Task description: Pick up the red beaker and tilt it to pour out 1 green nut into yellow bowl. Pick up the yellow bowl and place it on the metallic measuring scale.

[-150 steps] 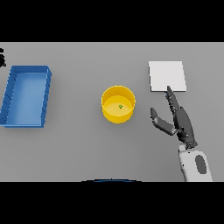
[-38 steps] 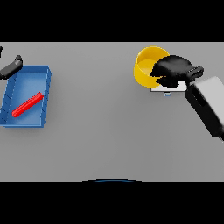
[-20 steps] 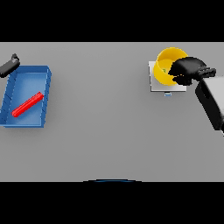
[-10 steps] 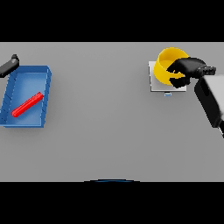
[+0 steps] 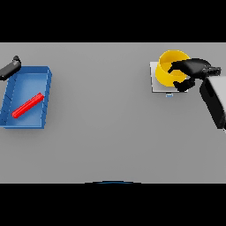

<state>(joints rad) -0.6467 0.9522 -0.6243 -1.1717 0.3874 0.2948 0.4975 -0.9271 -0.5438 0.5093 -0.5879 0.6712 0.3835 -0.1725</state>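
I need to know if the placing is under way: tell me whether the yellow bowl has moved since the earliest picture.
Yes. The yellow bowl has gone from mid-table rightward and away, and now sits over the metallic measuring scale, with the right hand on it.

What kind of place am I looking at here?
Probably a lab-style test bench: a bare grey table with a yellow bowl sitting on a small flat scale, held by the right hand, and a blue tray containing a red beaker.

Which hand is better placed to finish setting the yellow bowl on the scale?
The right hand: its fingers already curl round the yellow bowl over the scale. The left hand is far off, at the blue tray holding the red beaker.
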